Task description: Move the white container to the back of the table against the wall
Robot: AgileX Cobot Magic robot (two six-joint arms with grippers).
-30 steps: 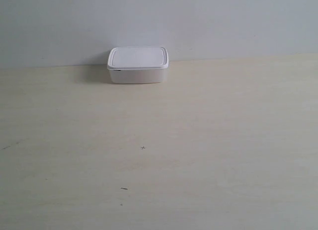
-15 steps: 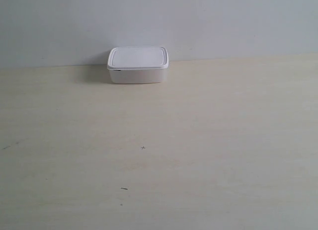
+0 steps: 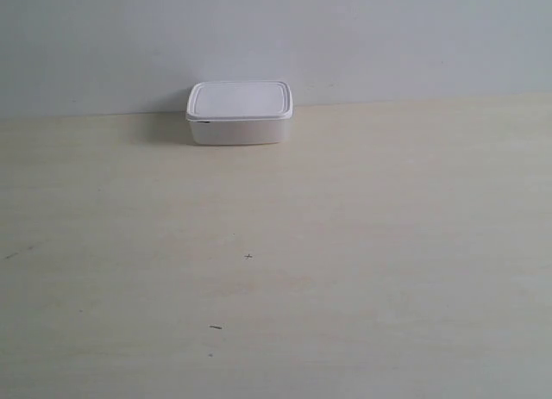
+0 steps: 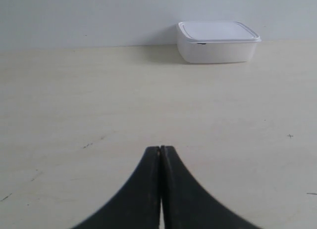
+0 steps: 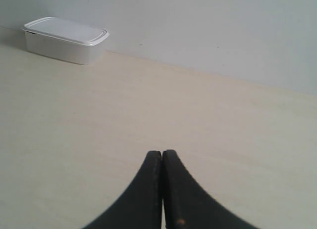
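The jaws of the left gripper (image 4: 159, 149) are pressed together, tip to tip, with nothing between them. The jaws of the right gripper (image 5: 162, 152) are likewise pressed together and hold nothing. Both grippers hang over the table (image 3: 362, 244), well apart from the wall (image 3: 362, 37), and neither arm appears in the exterior view.

Position of the task's thing: the white container (image 3: 240, 112) stands upright on the table at the foot of the wall, lid on and seated flat. In the exterior view its rear edge overlaps the seam where the table meets the wall. The left wrist view (image 4: 218, 42) and the right wrist view (image 5: 64, 40) both show it at that same seam. Whether its back face touches the wall or a narrow gap is left cannot be told from these views.

Task status, as a judgement: the placement appears done. The container sits at the back of the table by the wall, free of both grippers, with wide bare table between it and them. No further handling appears necessary, unless a small gap to the wall needs a closing push.
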